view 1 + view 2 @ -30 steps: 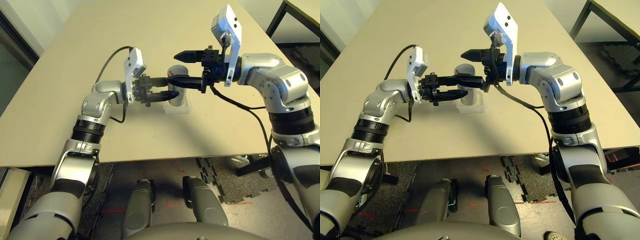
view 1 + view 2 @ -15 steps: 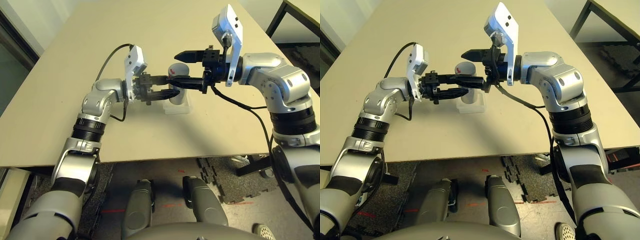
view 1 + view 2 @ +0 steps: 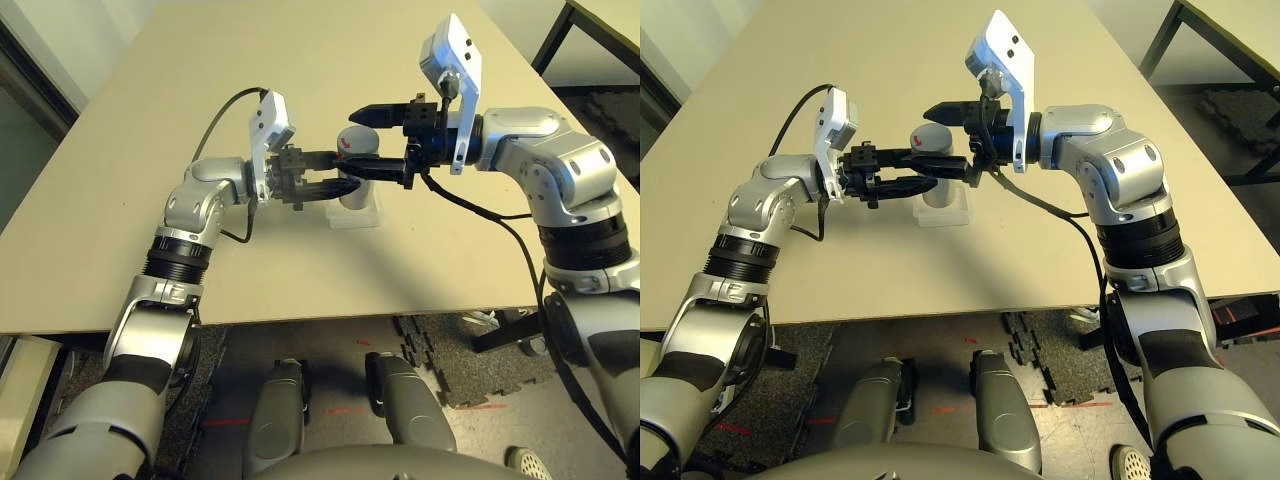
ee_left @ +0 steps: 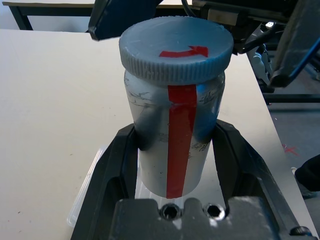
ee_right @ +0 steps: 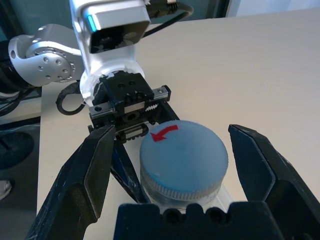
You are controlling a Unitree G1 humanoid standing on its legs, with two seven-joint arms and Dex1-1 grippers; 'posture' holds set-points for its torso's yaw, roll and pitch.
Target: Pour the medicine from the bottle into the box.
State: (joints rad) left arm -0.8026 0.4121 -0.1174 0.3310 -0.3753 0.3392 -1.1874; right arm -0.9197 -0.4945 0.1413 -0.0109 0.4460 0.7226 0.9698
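Item: bottle (image 4: pixel 172 135), capped, centre frame, upright over box (image 3: pixel 355 214). Left gripper (image 4: pixel 175 165) clamped on its body. Right gripper (image 5: pixel 182 155) spread wide, 2 fingers flanking cap (image 5: pixel 182 157), empty. Risk: off-centre closing tilts bottle.

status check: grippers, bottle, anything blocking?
Left gripper shut on bottle, upright over box. Right gripper open, jaws either side of cap, not gripping. Cap on. Nothing in the way.
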